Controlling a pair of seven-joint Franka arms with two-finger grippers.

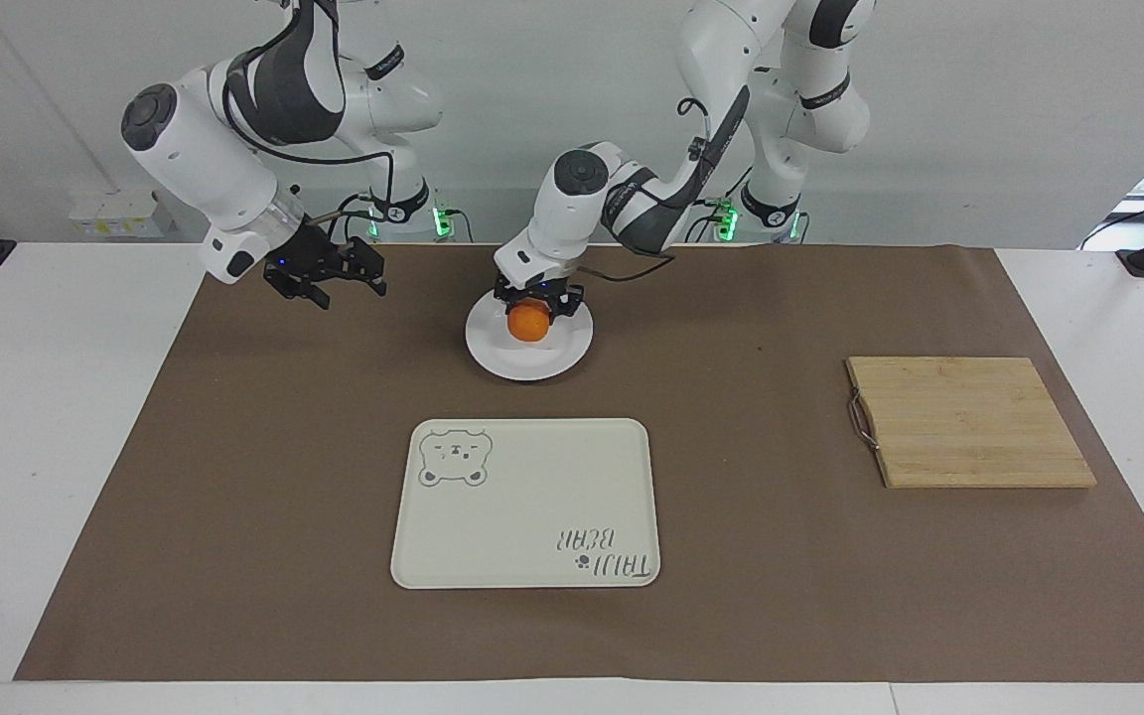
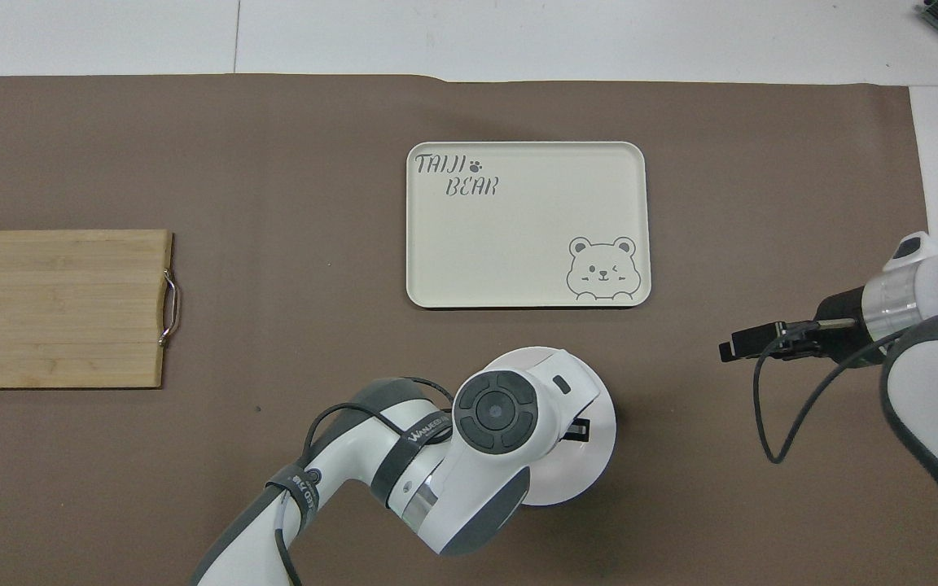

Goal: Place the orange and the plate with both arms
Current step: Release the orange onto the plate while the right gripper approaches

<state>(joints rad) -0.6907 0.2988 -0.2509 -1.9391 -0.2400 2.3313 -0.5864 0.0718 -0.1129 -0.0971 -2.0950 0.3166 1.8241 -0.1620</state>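
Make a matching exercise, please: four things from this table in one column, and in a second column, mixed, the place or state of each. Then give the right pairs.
Things
1. orange
2. plate
3. cutting board
4. right hand

Places or states
A. lies toward the left arm's end of the table
B. held in the left hand, over the plate
C. in the air over the brown mat, holding nothing
D. rests on the mat, nearer to the robots than the bear tray

Pairs: 1-B, 2-D, 3-A, 4-C

Cream bear tray [image 1: 526,503], bamboo cutting board [image 1: 969,422], brown mat [image 1: 234,477]
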